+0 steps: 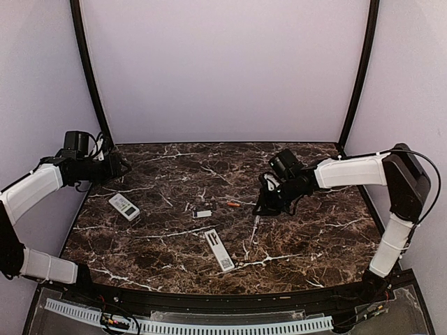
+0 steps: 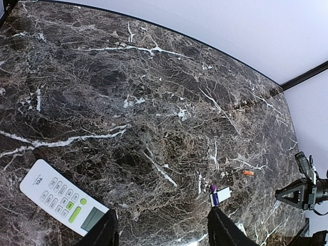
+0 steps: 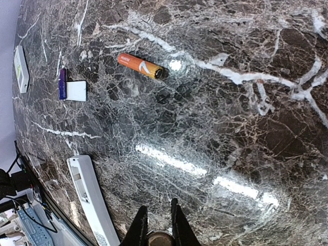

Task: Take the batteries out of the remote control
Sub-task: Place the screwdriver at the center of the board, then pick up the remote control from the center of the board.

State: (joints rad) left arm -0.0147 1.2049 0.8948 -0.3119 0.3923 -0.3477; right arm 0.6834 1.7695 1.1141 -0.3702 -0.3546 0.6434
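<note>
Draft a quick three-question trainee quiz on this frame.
1. True or false: the orange battery lies loose on the marble table.
2. What lies right beside the white cover plate? A) purple battery B) orange battery C) a remote
3. Fill in: the left gripper is ____ (open/shut).
Key: 1 true; 2 A; 3 open.

Dark brown marble-look bench point(image 1: 314, 237) w/ white veins, glossy w/ glare spots. Plain pale lilac walls point(image 1: 223, 70) behind & at sides; black poles point(image 1: 89, 77) at rear corners.
</note>
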